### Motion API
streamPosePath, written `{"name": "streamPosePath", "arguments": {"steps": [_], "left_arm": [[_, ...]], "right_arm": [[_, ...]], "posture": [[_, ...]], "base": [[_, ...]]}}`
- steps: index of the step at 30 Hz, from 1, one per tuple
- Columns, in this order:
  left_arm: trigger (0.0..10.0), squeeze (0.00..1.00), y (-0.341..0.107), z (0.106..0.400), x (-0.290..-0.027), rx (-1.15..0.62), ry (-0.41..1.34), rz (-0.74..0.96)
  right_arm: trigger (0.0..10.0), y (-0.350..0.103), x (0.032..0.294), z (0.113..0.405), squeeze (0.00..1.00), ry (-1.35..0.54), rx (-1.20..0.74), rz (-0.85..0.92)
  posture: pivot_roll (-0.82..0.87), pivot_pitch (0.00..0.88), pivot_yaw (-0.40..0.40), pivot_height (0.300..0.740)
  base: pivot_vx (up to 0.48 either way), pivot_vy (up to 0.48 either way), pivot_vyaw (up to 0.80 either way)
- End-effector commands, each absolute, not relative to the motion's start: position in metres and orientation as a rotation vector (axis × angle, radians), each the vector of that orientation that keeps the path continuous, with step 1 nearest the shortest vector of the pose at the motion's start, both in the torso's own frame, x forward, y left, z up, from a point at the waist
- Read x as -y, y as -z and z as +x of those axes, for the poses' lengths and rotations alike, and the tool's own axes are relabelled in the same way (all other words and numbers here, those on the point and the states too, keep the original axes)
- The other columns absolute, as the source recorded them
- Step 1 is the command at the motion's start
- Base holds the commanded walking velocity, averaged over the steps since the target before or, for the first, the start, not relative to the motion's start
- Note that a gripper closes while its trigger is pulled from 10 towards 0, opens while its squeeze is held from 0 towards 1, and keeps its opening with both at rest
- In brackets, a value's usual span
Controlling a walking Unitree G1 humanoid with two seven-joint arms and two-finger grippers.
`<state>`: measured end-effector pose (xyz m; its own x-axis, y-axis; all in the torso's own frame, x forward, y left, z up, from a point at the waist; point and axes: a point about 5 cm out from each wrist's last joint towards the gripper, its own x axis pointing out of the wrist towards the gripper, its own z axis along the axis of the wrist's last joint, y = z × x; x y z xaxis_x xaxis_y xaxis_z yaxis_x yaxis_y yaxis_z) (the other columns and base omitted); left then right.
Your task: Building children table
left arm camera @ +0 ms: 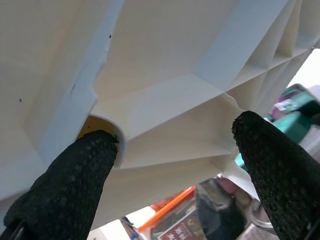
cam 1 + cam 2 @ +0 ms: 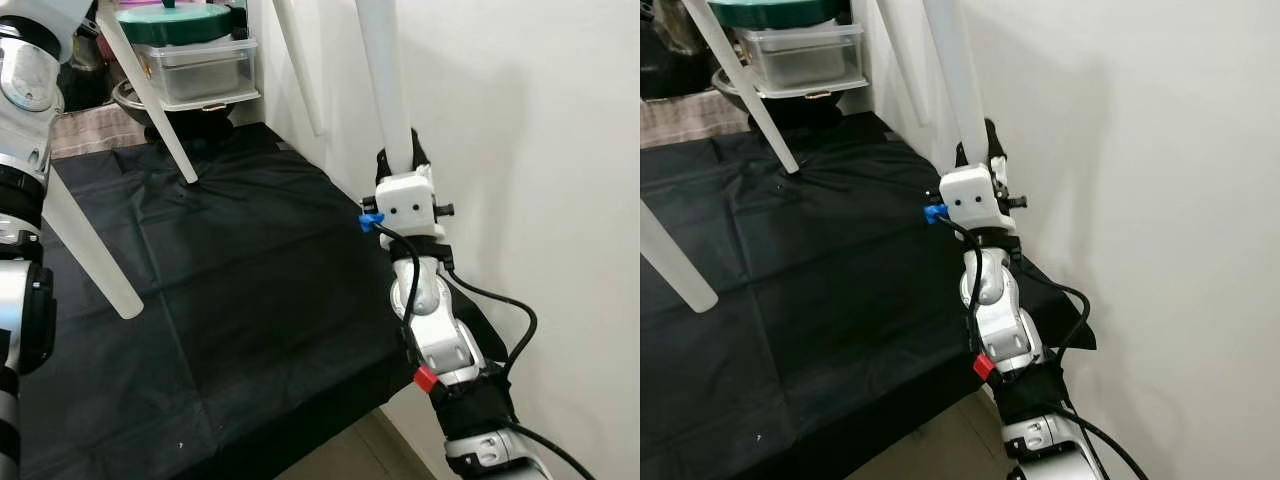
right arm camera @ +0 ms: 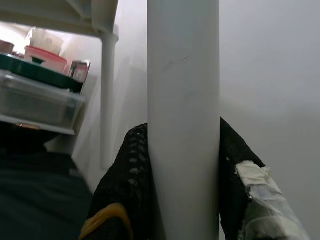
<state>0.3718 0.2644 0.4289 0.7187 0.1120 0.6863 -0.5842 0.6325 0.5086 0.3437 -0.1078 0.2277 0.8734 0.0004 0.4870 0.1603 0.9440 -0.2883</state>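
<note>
A white plastic children's table is held up above a black cloth point(image 2: 230, 290). Its leg point(image 2: 385, 70) next to the wall rises out of the top of the picture, and my right gripper point(image 2: 405, 160) is shut around it, a black finger point(image 3: 125, 190) pressing each side of the leg point(image 3: 183, 120). Three more legs hang at the far back point(image 2: 300, 70), the back left point(image 2: 160, 110) and the near left point(image 2: 85, 250). My left gripper point(image 1: 175, 145) is open just under the ribbed underside of the tabletop point(image 1: 165, 65), with one finger beside a round leg socket point(image 1: 97, 127).
A white wall point(image 2: 520, 150) runs close along the right of my right arm. Clear plastic boxes with a green lid point(image 2: 195, 55) and a metal bowl point(image 2: 130, 95) sit at the back. The cloth ends at the front right, where bare floor point(image 2: 370, 440) shows.
</note>
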Motion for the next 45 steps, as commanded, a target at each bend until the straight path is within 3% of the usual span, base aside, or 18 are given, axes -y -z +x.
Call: {"name": "streamPosePath", "arguments": {"steps": [1, 2, 4, 5, 22, 25, 29, 33, 39, 45], "left_arm": [[10.0, 0.0, -0.416, 0.37, -0.281, 0.613, -0.479, 0.699], [10.0, 0.0, -0.416, 0.37, -0.281, 0.613, -0.479, 0.699], [10.0, 0.0, -0.352, 0.382, -0.254, 0.556, -0.372, 0.666], [10.0, 0.0, -0.344, 0.381, -0.25, 0.551, -0.364, 0.651], [10.0, 0.0, -0.308, 0.362, -0.223, 0.595, -0.289, 0.643], [10.0, 0.0, -0.316, 0.359, -0.224, 0.616, -0.304, 0.651], [10.0, 0.0, -0.378, 0.358, -0.243, 0.727, -0.399, 0.705], [10.0, 0.0, -0.403, 0.355, -0.247, 0.766, -0.412, 0.736], [10.0, 0.0, -0.455, 0.338, -0.238, 0.905, -0.448, 0.845], [10.0, 0.0, -0.472, 0.337, -0.23, 0.928, -0.426, 0.84]], "right_arm": [[0.0, -0.182, 0.135, 0.348, 0.0, 0.148, 0.261, -0.321], [0.0, -0.182, 0.135, 0.348, 0.0, 0.148, 0.261, -0.321], [0.0, -0.175, 0.133, 0.346, 0.0, 0.122, 0.246, -0.286], [0.0, -0.174, 0.132, 0.346, 0.0, 0.117, 0.241, -0.286], [0.0, -0.179, 0.123, 0.349, 0.0, 0.063, 0.25, -0.223], [0.0, -0.183, 0.125, 0.352, 0.0, 0.074, 0.257, -0.215], [0.0, -0.177, 0.135, 0.363, 0.0, 0.114, 0.178, -0.234], [0.0, -0.177, 0.135, 0.366, 0.0, 0.12, 0.142, -0.213], [0.0, -0.159, 0.132, 0.37, 0.0, 0.133, 0.009, -0.161], [0.0, -0.139, 0.12, 0.361, 0.0, 0.109, -0.057, -0.148]], "posture": [[0.11, 0.006, -0.019, 0.74], [0.11, 0.006, -0.019, 0.74], [0.09, 0.002, -0.017, 0.74], [0.09, 0.003, -0.013, 0.74], [0.09, 0.0, -0.024, 0.74], [0.1, 0.0, -0.026, 0.74], [0.11, 0.0, -0.028, 0.74], [0.11, 0.0, -0.019, 0.74], [0.13, 0.007, -0.023, 0.74], [0.13, 0.016, -0.024, 0.74]], "base": [[0.0, 0.0, 0.0], [0.0, 0.0, 0.0], [0.0, 0.0, 0.0], [0.0, 0.0, 0.0], [0.0, 0.0, 0.0], [0.0, 0.0, 0.0], [0.0, 0.0, 0.0], [0.0, 0.0, 0.0], [0.0, 0.0, 0.0], [0.0, 0.0, 0.0]]}}
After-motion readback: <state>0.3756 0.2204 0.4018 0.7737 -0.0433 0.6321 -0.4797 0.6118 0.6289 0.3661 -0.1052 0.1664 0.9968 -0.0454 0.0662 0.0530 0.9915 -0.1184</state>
